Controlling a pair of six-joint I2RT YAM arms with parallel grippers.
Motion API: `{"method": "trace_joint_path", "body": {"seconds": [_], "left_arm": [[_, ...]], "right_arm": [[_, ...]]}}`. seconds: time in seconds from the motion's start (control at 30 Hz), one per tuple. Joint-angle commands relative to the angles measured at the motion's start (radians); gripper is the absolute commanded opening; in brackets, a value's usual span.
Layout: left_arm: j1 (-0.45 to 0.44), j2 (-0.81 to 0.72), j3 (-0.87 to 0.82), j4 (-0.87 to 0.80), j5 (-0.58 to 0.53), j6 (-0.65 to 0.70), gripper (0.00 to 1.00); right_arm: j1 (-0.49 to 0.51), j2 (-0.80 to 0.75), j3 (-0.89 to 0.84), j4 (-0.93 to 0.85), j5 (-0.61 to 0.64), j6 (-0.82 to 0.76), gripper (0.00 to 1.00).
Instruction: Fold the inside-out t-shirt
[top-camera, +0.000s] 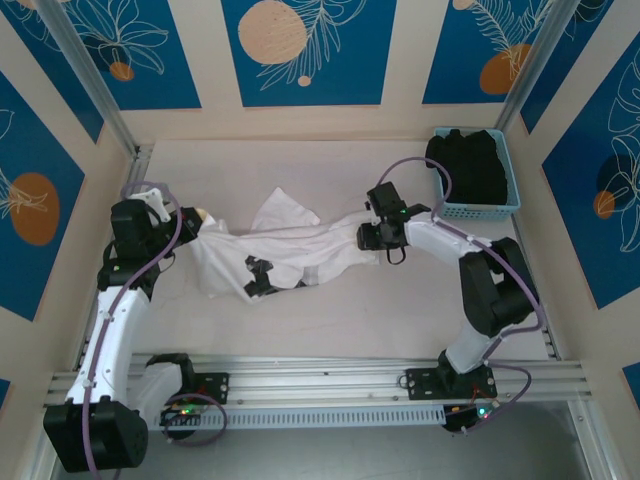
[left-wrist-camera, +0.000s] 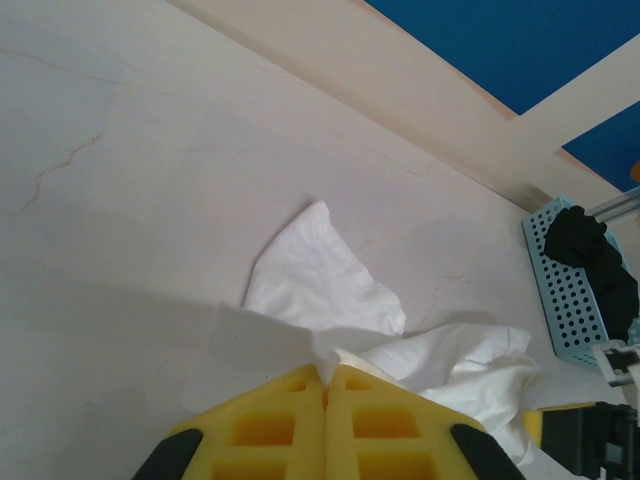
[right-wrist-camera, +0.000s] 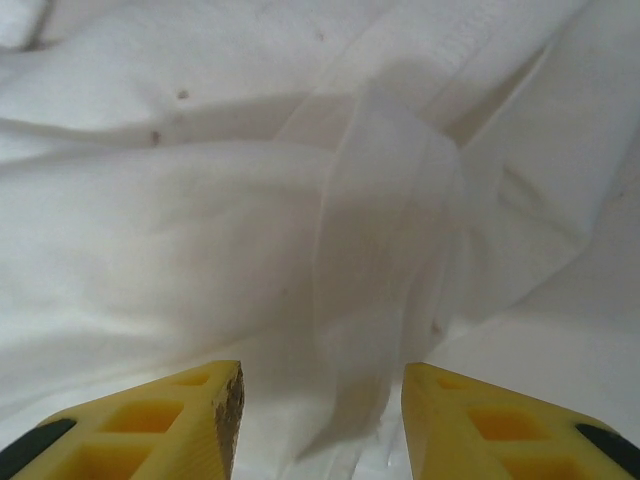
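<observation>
The inside-out t-shirt (top-camera: 300, 245) lies crumpled across the middle of the table, white, with a dark print (top-camera: 260, 275) showing on its near side. My left gripper (top-camera: 197, 228) is at the shirt's left end. In the left wrist view its yellow fingers (left-wrist-camera: 290, 420) are shut tight on an edge of the white cloth (left-wrist-camera: 320, 280). My right gripper (top-camera: 371, 238) is at the shirt's right end. Seen from the right wrist, that gripper (right-wrist-camera: 320, 400) stands open, and a loose fold of the t-shirt (right-wrist-camera: 380, 250) hangs between the fingers without being pinched.
A light blue perforated basket (top-camera: 480, 208) holding a black garment (top-camera: 470, 165) stands at the back right, close behind the right arm. It is also seen from the left wrist, basket (left-wrist-camera: 565, 300). Bare table lies behind and in front of the shirt.
</observation>
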Motion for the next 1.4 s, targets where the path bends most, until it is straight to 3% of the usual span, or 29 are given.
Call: {"method": "trace_joint_path", "body": {"seconds": [0.0, 0.17, 0.27, 0.37, 0.6, 0.77, 0.9, 1.17, 1.37], "left_arm": [[0.014, -0.016, -0.013, 0.035, 0.025, 0.004, 0.0], [0.014, -0.016, -0.013, 0.032, 0.025, 0.004, 0.0], [0.014, -0.016, -0.013, 0.03, 0.027, 0.006, 0.0], [0.014, -0.019, -0.007, 0.024, 0.025, 0.011, 0.0], [0.019, -0.01, 0.038, -0.038, 0.009, 0.033, 0.0], [0.032, -0.014, 0.053, -0.069, 0.0, 0.045, 0.0], [0.032, -0.022, 0.036, -0.057, 0.004, 0.044, 0.0], [0.033, -0.03, 0.021, -0.045, 0.0, 0.058, 0.0], [0.032, -0.032, 0.022, -0.039, 0.007, 0.055, 0.0]], "right_arm": [[0.0, 0.041, 0.036, -0.029, 0.106, -0.004, 0.4], [-0.014, 0.017, 0.011, 0.02, 0.073, -0.005, 0.17], [-0.054, -0.051, -0.05, 0.083, -0.025, -0.009, 0.08], [-0.124, -0.158, -0.154, 0.197, -0.208, -0.021, 0.03], [-0.284, -0.34, -0.361, 0.508, -0.785, 0.056, 0.0], [-0.31, -0.366, -0.404, 0.563, -0.984, 0.098, 0.0], [-0.32, -0.383, -0.438, 0.572, -1.014, 0.122, 0.0], [-0.346, -0.343, -0.417, 0.414, -0.851, 0.108, 0.0], [-0.347, -0.327, -0.369, 0.406, -0.826, 0.107, 0.0]]}}
